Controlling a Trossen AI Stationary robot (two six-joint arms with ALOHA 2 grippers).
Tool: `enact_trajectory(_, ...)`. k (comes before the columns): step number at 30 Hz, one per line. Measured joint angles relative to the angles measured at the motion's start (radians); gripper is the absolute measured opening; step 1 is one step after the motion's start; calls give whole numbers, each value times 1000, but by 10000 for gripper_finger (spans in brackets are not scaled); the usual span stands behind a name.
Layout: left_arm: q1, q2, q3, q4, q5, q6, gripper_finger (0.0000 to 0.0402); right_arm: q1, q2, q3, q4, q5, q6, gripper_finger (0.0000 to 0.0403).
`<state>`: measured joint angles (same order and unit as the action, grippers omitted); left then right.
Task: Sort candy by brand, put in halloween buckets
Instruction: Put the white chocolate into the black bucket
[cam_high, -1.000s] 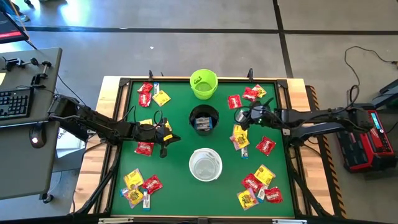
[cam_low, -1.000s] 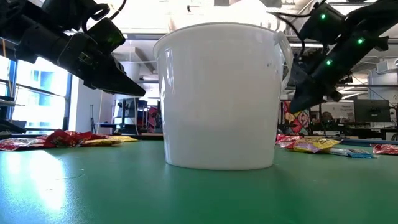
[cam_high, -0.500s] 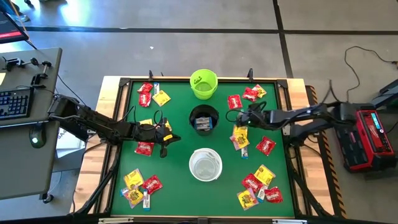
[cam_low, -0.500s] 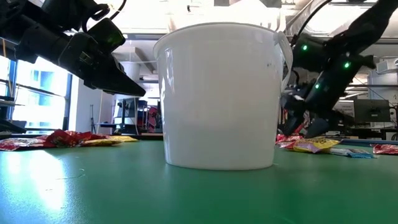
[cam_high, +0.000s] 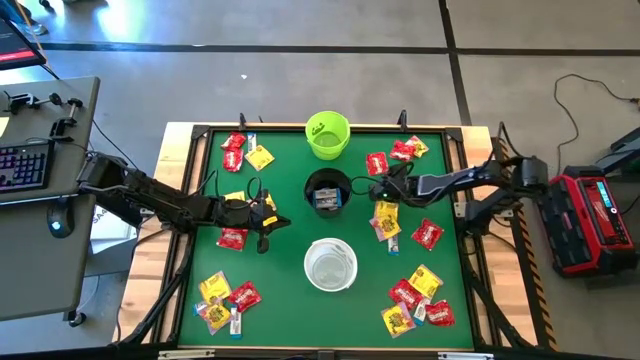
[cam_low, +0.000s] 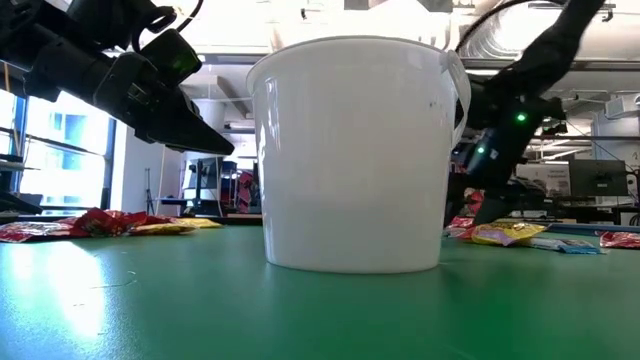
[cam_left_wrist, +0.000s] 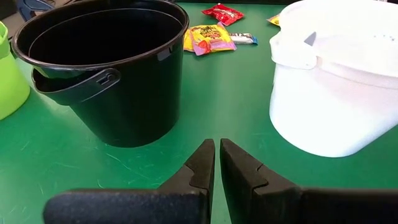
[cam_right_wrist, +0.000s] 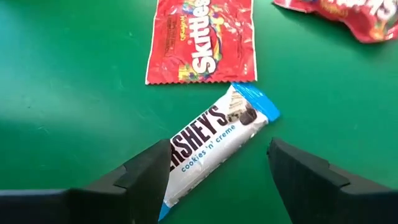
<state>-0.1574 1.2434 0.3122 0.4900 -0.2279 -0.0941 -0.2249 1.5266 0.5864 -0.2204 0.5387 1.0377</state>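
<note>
Overhead: right gripper (cam_high: 378, 189) sits just beside the black bucket (cam_high: 327, 192); left gripper (cam_high: 262, 224), pressed together, waits near it. Wrist view: spread fingers (cam_right_wrist: 149, 177) flank the Hershey's bar (cam_right_wrist: 214, 144); descend squarely, then pinch across its width.

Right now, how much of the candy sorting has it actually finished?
Barely started. The black bucket holds a few blue-and-white bars; the white bucket and green bucket look empty. The right pincer is open over a Hershey's bar on the mat; the left pincer is shut, empty. Piles of red and yellow packets remain.
</note>
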Motion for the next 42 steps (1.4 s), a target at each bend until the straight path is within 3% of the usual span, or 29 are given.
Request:
enact_trajectory(10,0,0,0,-11,0,0,17,-126,51,144,-278,-6,-111,256)
enact_trajectory(16,0,0,0,-24,0,-9,17,-134,39,185,-269,-87,-82,256)
enact_trajectory(21,0,0,0,-24,-1,-9,17,-133,39,185,-260,-71,-25,256)
enact_trajectory(42,0,0,0,-33,-14,-8,17,-135,109,184,-237,-81,-98,256)
